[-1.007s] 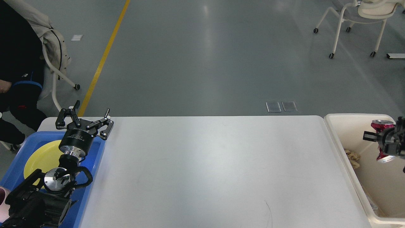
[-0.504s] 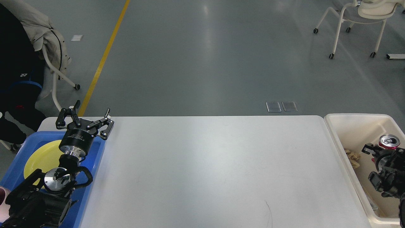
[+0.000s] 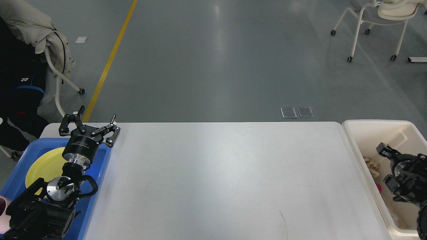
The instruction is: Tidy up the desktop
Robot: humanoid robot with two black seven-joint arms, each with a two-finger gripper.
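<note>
The desktop (image 3: 220, 180), a large white matte slab with rounded corners and faint scuffs, fills the middle of the view, a blue tray (image 3: 100, 186) holding a yellow plate (image 3: 41, 166) at its left edge and a cream bin (image 3: 367, 128) at its right. It is judged rigid, heavy and smooth, a surface to be cleared rather than gripped. The left gripper (image 3: 89, 126) hangs spread and empty over the tray's far end; the right gripper (image 3: 388, 155), inside the bin, is spread too.
</note>
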